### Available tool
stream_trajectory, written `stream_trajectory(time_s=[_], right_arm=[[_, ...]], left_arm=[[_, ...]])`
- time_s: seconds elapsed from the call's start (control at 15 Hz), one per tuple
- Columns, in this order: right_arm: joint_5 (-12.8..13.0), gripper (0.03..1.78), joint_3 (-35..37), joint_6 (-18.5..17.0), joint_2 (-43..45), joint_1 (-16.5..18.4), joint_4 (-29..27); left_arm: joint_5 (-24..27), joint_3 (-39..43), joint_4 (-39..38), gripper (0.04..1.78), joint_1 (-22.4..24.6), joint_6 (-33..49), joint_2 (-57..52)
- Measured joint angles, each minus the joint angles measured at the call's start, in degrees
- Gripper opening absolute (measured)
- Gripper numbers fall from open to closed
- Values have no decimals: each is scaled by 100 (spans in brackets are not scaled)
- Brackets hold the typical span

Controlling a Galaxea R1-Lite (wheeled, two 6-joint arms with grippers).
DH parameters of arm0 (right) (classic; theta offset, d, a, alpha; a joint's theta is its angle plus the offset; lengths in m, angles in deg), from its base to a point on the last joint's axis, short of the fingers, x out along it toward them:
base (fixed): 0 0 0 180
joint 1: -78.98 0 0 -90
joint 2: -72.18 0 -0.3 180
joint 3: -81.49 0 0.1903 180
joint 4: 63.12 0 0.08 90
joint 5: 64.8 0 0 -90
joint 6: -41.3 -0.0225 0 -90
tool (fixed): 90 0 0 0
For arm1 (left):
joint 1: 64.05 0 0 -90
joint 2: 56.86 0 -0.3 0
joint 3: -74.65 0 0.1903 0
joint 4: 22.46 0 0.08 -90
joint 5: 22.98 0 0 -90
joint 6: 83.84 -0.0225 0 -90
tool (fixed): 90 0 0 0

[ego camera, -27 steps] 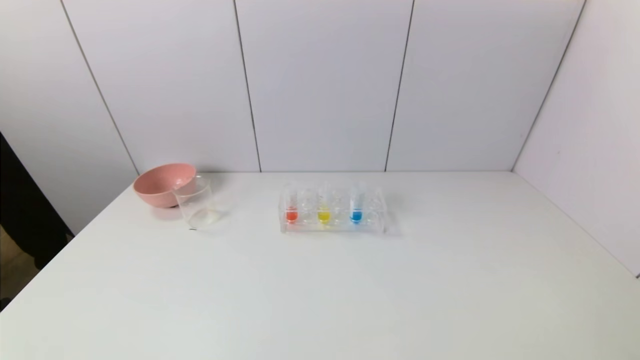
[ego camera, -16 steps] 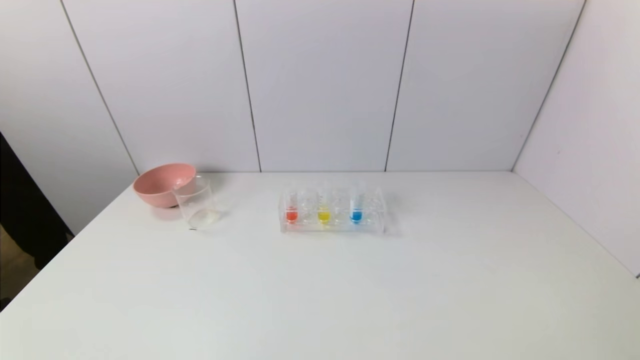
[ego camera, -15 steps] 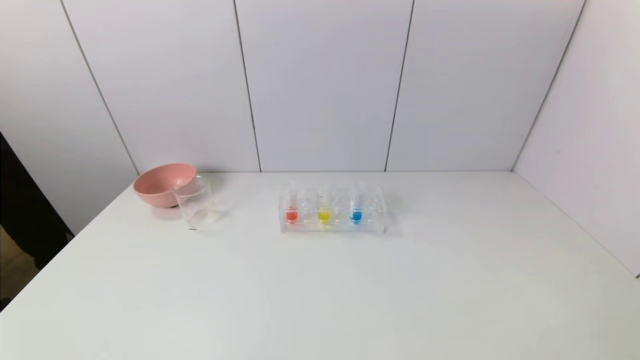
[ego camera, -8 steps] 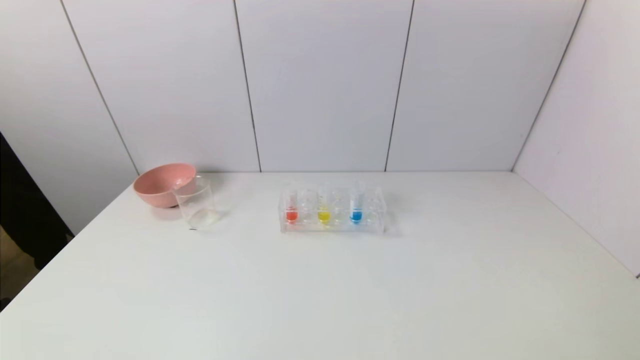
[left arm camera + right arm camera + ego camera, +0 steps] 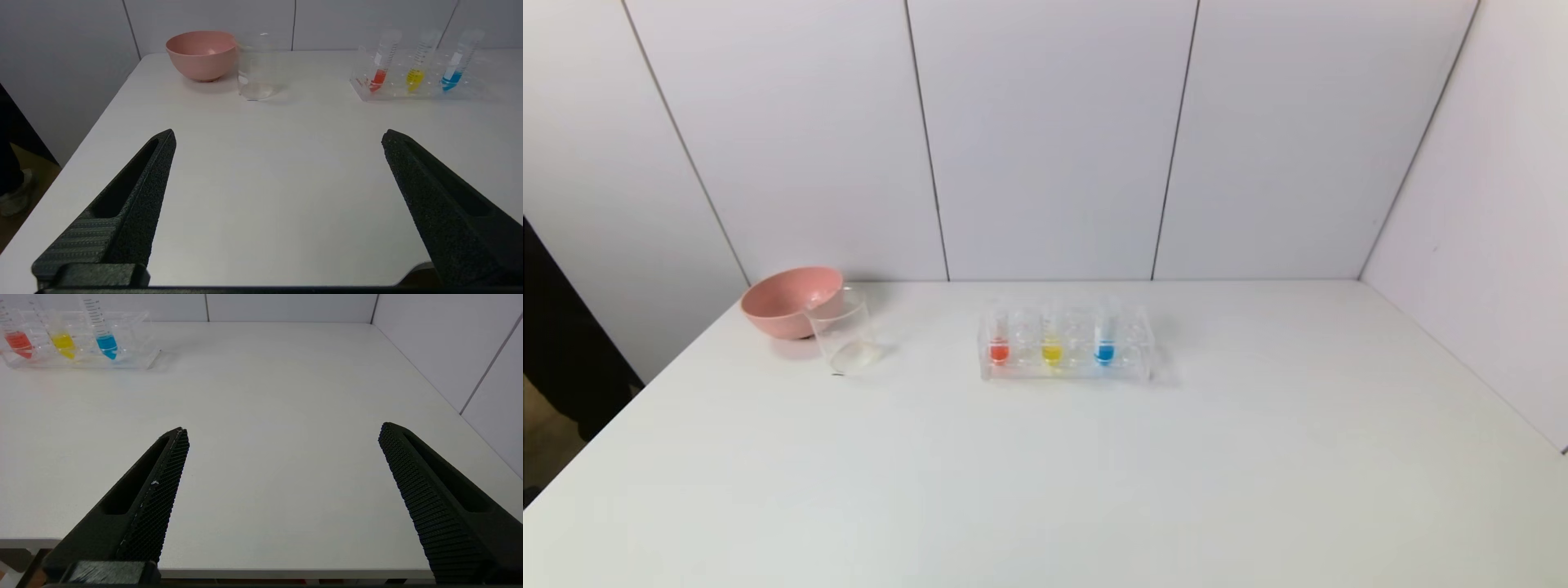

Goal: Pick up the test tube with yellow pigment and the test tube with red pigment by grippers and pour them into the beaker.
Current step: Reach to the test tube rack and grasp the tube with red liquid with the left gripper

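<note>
At the far left of the desk [image 5: 1045,490] a pink bowl [image 5: 788,300] is set, and the beaker [image 5: 844,331] is placed just beside it, so close that the two appear to touch or nearly so; should a pour be aimed carelessly, pigment could be delivered into the bowl instead, or the light, thin-walled beaker could be knocked against it. Farther right, well apart from the beaker, a clear tube rack [image 5: 1066,345] is seen with three tubes held upright in it: the test tube with red pigment [image 5: 998,339] at the left end, the test tube with yellow pigment [image 5: 1051,339] next to it, and a blue-tipped tube [image 5: 1104,337] beyond. Because the tubes are packed near one another, a neighbour could be nudged, or the blue one seized by mistake, and the light rack could be dragged along if a tube is lifted at a slant. The smooth, slim tubes could also slip if they are pinched weakly. Neither tool is visible from the head view; the left tool [image 5: 278,136] and the right tool [image 5: 282,430] are held spread wide and grasping nothing, back near the desk's front edge, far from the rack.
</note>
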Motion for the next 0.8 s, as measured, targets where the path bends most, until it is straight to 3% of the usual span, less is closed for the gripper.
stream_trajectory(time_s=[0.27,0.8], right_arm=[[-2,170,2,0,0,0,0],[0,170,2,0,0,0,0]], left_arm=[[354,-763,-440,176,-23,116,1200],[596,-1565,-2731,176,-329,207,4280]])
